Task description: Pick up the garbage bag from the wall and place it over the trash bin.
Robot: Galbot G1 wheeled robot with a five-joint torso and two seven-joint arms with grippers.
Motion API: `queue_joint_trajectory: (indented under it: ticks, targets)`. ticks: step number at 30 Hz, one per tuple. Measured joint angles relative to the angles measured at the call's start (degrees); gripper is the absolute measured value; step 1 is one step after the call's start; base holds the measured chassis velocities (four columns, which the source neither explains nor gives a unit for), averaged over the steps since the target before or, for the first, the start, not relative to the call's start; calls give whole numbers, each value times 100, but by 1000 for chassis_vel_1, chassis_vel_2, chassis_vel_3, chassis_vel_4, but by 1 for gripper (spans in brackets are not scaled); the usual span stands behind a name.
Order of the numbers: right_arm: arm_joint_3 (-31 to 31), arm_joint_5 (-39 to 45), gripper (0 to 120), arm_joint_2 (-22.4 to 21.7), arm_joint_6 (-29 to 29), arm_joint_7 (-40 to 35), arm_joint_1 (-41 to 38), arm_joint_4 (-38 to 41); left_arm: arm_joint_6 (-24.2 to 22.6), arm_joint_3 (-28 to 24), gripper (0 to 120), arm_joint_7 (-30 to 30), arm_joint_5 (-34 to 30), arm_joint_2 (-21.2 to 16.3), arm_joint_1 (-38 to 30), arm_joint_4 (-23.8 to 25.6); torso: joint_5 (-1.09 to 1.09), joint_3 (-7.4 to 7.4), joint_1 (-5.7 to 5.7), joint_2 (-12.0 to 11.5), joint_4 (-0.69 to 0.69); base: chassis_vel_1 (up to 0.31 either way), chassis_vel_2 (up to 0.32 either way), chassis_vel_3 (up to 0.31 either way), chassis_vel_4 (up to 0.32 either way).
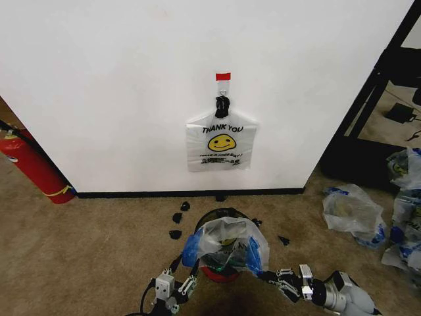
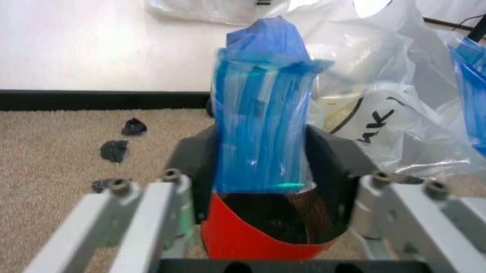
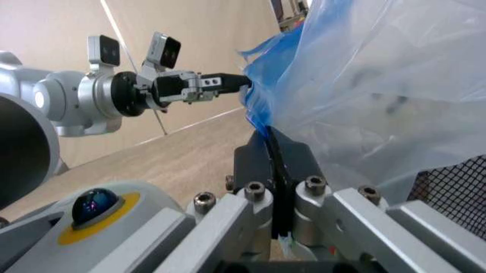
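Head view: the thin see-through plastic garbage bag [image 1: 227, 242] with blue handle tips is held up over the small round black trash bin [image 1: 220, 272] with a red base, at about 6 o'clock on the tan carpet [image 1: 85, 243], near the large plain white wall [image 1: 131, 79] and its black baseboard [image 1: 191, 193]. The left gripper [image 1: 187, 284] is at roughly 7 o'clock, just beside the bag's left blue handle, and the right gripper [image 1: 268, 275] at 5 o'clock touches the bag's right blue edge.

Left wrist view shows the left gripper [image 2: 258, 193] with its jaws standing apart, the blue handle strip of the garbage bag [image 2: 262, 125] hanging above the bin's rim [image 2: 266, 227] between them, level with the fingertips. Right wrist view shows the right gripper [image 3: 279, 187] with its jaws pressed together on a fold of the garbage bag [image 3: 379, 91]; the left gripper [image 3: 231, 81] meets the bag's far blue edge.

On the wall at 12 o'clock a flat see-through THANK YOU bag [image 1: 222, 141] with a yellow smiley hangs from a black knot beneath a small red tape strip [image 1: 223, 76]. A red fire extinguisher [image 1: 33, 168] leans at 9 o'clock, and lumpy clear bags with blue trim [image 1: 355, 210] lie at 3 o'clock. Small black scraps [image 1: 176, 217] dot the carpet by the bin.
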State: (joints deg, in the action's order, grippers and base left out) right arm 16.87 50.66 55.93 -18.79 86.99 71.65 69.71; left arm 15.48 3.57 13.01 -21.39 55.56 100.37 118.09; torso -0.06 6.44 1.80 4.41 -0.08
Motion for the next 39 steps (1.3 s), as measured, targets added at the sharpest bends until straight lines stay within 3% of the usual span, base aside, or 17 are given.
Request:
queue_joint_trajectory:
  ticks: [12,24,33,39]
  targets:
    - [-12,151,0,-35,21,-4,3,55,69,23,0,-57,15,-47,-12,-25,1,0,0,0,0,0,0,0,0]
    - [6,449,0,-316,284,108,14,196,-80,221,0,-979,-43,-409,79,352,0,0,0,0,0,0,0,0,0]
    - [19,198,0,-284,445,112,-214,-383,-120,82,0,-854,440,-311,-69,-364,0,0,0,0,1,0,0,0,0]
    - [-17,172,0,-302,577,114,-172,-383,-142,65,0,-766,622,-319,-107,-527,2,0,0,0,1,0,0,0,0]
